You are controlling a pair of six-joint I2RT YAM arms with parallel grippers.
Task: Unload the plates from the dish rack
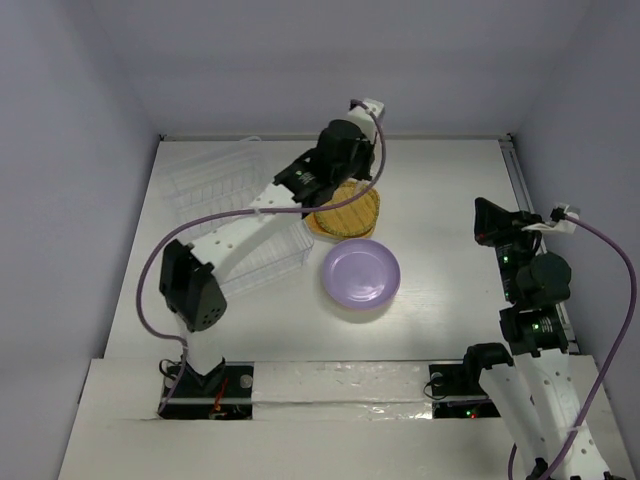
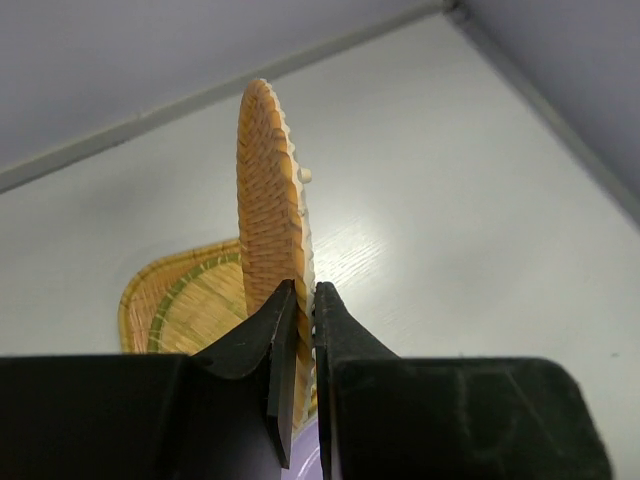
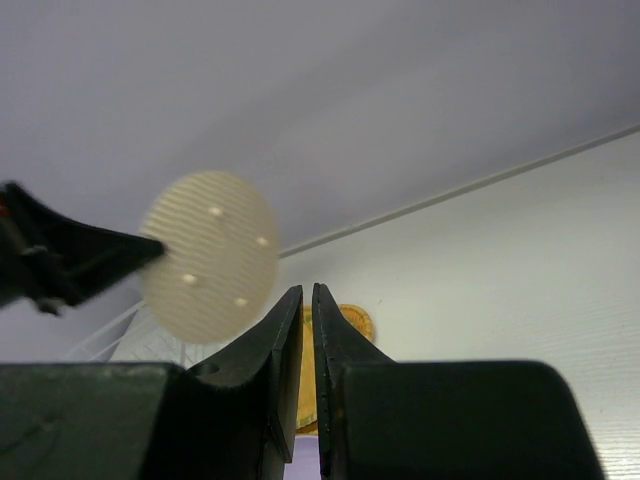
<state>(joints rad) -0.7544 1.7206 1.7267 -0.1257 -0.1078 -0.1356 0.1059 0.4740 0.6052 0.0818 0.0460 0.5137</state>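
My left gripper (image 2: 305,300) is shut on the rim of a round woven orange plate (image 2: 268,190), which it holds on edge above the table. Under it lies the orange rounded-square plate (image 1: 345,212) (image 2: 185,310), flat on the table. A purple plate (image 1: 361,273) lies flat just in front of it. The clear dish rack (image 1: 200,185) stands at the left, partly under the left arm. From the right wrist view the held plate's pale underside (image 3: 210,255) shows. My right gripper (image 1: 482,216) (image 3: 307,300) hovers at the right, its jaws a thin slit apart, holding nothing.
The table's back wall and the side walls close the workspace. A metal rail (image 1: 520,180) runs along the right edge by the right arm. A purple cable (image 1: 160,255) loops off the left arm over the near left of the table.
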